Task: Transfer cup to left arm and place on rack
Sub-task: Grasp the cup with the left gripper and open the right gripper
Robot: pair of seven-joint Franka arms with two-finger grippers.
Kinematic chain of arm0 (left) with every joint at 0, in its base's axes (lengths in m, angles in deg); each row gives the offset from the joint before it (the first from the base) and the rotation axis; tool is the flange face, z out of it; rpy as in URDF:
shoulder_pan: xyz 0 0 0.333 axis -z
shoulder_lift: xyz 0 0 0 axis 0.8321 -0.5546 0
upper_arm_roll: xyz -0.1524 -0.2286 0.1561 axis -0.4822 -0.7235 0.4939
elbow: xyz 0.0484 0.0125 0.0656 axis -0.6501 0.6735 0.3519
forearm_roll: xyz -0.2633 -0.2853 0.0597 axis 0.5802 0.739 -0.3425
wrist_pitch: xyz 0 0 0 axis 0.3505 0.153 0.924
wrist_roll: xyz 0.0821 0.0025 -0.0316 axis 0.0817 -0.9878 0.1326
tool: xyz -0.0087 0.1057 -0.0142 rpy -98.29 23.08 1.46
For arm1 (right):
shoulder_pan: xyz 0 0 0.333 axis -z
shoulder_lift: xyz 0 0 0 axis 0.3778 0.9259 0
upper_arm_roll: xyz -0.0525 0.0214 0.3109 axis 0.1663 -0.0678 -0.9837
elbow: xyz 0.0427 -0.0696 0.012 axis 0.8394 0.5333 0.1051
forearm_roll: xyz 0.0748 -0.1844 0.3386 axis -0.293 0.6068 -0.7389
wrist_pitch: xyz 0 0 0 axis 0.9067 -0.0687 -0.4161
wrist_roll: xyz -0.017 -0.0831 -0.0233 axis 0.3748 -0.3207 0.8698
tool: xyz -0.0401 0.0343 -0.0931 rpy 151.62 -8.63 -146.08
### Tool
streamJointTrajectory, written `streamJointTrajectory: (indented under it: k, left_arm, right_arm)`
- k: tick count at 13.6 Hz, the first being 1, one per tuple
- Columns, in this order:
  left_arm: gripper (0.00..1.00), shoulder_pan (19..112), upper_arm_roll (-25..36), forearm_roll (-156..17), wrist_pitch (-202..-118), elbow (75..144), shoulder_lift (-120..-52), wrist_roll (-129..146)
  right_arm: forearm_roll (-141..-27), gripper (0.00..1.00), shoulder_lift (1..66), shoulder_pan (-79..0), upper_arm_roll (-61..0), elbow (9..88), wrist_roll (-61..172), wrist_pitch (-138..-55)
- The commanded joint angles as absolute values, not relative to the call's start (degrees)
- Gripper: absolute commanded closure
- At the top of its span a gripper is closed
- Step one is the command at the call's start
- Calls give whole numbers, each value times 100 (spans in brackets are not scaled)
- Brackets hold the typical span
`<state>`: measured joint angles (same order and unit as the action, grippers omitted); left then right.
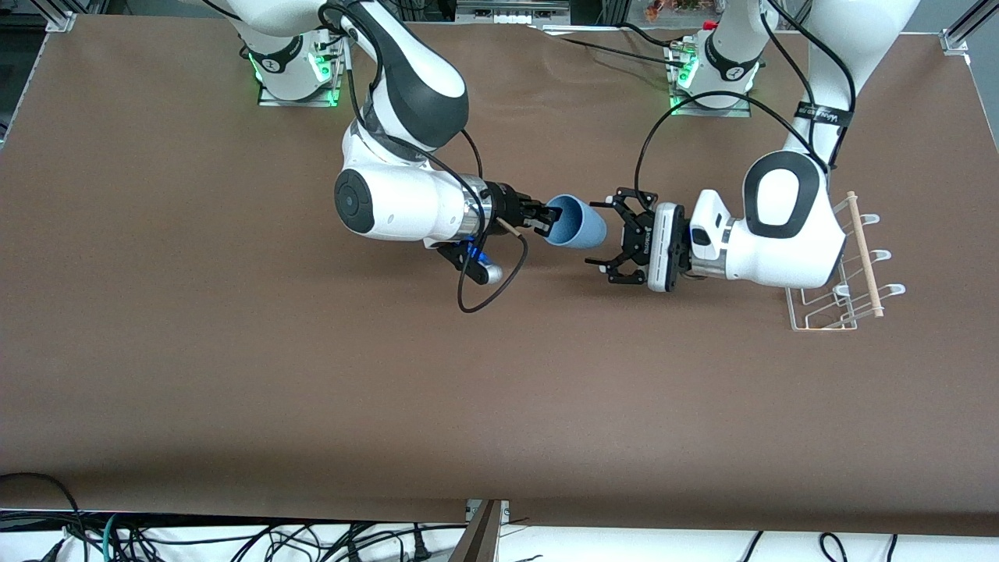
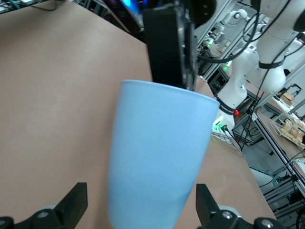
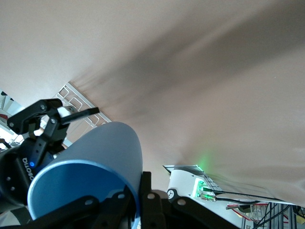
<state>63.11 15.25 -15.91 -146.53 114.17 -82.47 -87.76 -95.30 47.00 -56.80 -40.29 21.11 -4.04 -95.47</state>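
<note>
Black fingers (image 1: 544, 221) of the right gripper (image 1: 546, 221) are clenched on the rim of the cup (image 1: 579, 223), one finger inside the mouth and one outside against the wall. This light-blue tumbler is held up over the middle of the brown table (image 1: 234, 375), lying roughly sideways with its open mouth toward the right gripper and its closed base pointing at the left gripper (image 1: 605, 235). In the right wrist view the cup (image 3: 90, 167) shows its darker blue inside, pinched at the rim by the gripper's fingers (image 3: 143, 200).

Facing it, the left gripper has its black linkage fingers (image 1: 616, 201) spread wide, released and holding nothing. They stand to either side of the cup's base, just beside it, apart from its wall as far as the views show. In the left wrist view the cup (image 2: 157, 162) fills the space between the two finger pads (image 2: 76, 200), with a gap visible on each side.

Outward from there, the left arm (image 1: 780, 226) reaches across from its base, its white wrist over the table just beside the rack (image 1: 847, 269). That white wire rack with a light wooden dowel (image 1: 865, 254) stands on the table toward the left arm's end, partly hidden by the arm.
</note>
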Motion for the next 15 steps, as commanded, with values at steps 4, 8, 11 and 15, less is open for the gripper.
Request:
streamJointTrajectory:
  k: [4,8,11,15]
  left_arm:
    - [98,6265,1499,-1420,-14691,11656,-8026,-9540]
    - [100,6247,1508,-1429,-14646,11664,-8035,-9531]
    - [100,6238,1508,-1490,-14646,11621,-8018,-9487]
    - [100,6203,1561,-1621,-14471,11586,-7904,-9461]
  right_arm:
    - [-9632,100,4893,-5674,-4065,1812,-506,-9538]
    - [-9632,100,4902,-5665,-4065,1812,-506,-9538]
    - [-9615,2,4823,-5560,-4056,1812,-480,-9406]
    - [-9588,1,4639,-5086,-4039,1803,-419,-8740]
